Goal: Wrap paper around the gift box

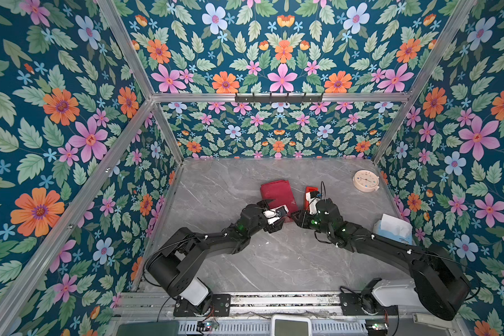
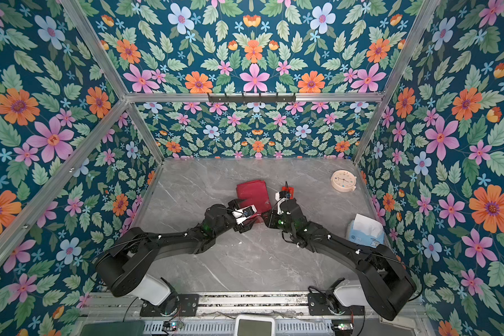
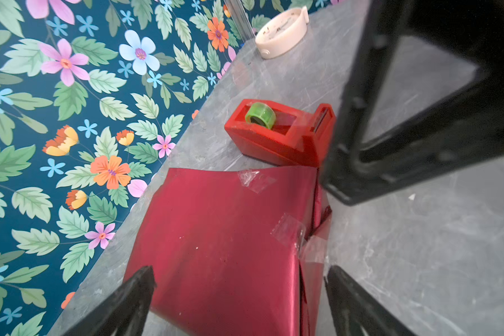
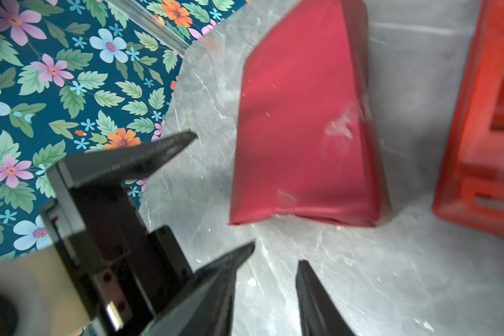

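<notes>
- In both top views the paper [image 1: 277, 194] [image 2: 252, 193] lies mid-table [image 1: 216, 189] as a closed parcel. The box inside is hidden.
- A dispenser [image 1: 309, 192] [image 2: 288, 190] stands at the paper's 3 o'clock and a clock [image 1: 366, 180] [image 2: 343, 180] towards 2 o'clock. A tissue box [image 1: 390, 229] [image 2: 364, 232] at 4 o'clock holds a white tissue sticking out.
- The left tool [image 1: 282, 216] [image 2: 255, 218] is at the paper's 6 o'clock edge, the right tool [image 1: 296, 216] [image 2: 266, 216] near its 5 o'clock corner.
- Left wrist: the left tool [image 3: 240, 270] is released, with a finger spread to each side of the paper's [image 3: 216, 232] end. Clear tape strips [image 3: 255, 180] are stuck on the paper. The dispenser [image 3: 277, 139] holds a green roll [image 3: 259, 115].
- Right wrist: the right tool [image 4: 277, 254] is released. Its fingers are slightly parted over bare table, apart from the paper [image 4: 297, 116].
</notes>
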Controlling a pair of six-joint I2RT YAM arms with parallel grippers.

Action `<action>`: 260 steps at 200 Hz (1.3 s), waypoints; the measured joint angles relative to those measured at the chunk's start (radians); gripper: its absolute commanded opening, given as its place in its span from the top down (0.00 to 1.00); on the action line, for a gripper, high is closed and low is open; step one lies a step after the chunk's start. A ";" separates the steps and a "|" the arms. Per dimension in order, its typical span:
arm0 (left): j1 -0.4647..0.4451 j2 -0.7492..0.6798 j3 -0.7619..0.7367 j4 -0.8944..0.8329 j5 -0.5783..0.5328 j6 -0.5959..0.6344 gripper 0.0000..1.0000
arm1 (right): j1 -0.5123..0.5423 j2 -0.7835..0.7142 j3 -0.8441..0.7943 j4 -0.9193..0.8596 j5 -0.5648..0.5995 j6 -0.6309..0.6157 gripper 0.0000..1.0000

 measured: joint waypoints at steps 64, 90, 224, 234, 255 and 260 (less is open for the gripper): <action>0.129 -0.127 -0.084 -0.001 0.014 -0.463 0.08 | -0.008 0.230 0.203 -0.085 -0.099 -0.056 0.78; 0.171 -0.126 -0.089 -0.016 -0.006 -0.658 0.10 | -0.040 0.280 0.223 -0.100 -0.125 -0.063 0.78; 0.278 0.177 0.148 -0.156 0.146 -1.239 0.03 | -0.234 0.358 0.419 -0.268 -0.178 -0.095 0.24; 0.294 0.216 0.179 -0.148 0.149 -1.264 0.03 | -0.234 0.422 0.474 -0.280 -0.182 -0.095 0.22; 0.314 0.298 0.241 -0.143 0.177 -1.305 0.03 | -0.233 0.543 0.593 -0.311 -0.204 -0.093 0.21; 0.313 0.312 0.251 -0.139 0.186 -1.319 0.04 | -0.233 0.569 0.615 -0.310 -0.215 -0.092 0.21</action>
